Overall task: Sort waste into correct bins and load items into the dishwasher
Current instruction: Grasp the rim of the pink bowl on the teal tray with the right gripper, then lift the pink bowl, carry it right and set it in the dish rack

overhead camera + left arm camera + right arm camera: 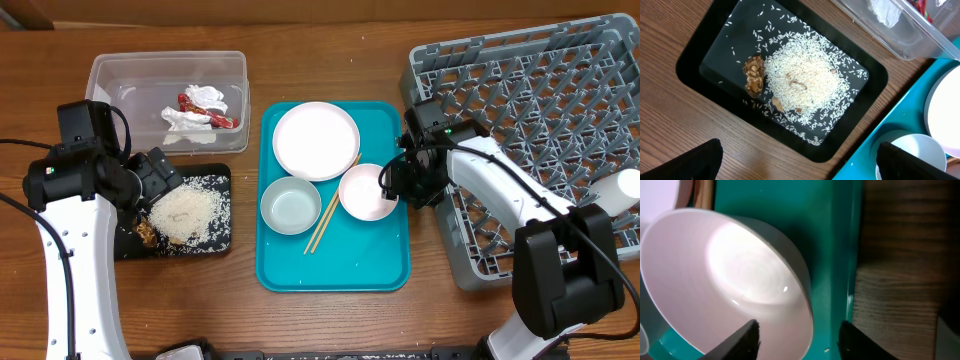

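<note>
Straddling bowl (735, 280) rim on teal tray (835, 255) with right gripper (799, 332), half-open, nothing pinched yet. Close squarely on rim, then lift level toward rack (540, 100). Far side: left gripper (800, 165) wide open, empty, over black tray (695, 55).

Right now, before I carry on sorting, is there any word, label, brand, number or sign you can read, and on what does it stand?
None can be read in any view.
Small red sauce packet in the clear rectangular plastic tub: any print is too small to read.
Black strip along the bottom edge of the overhead view: pale marks, too blurred to read.
</note>
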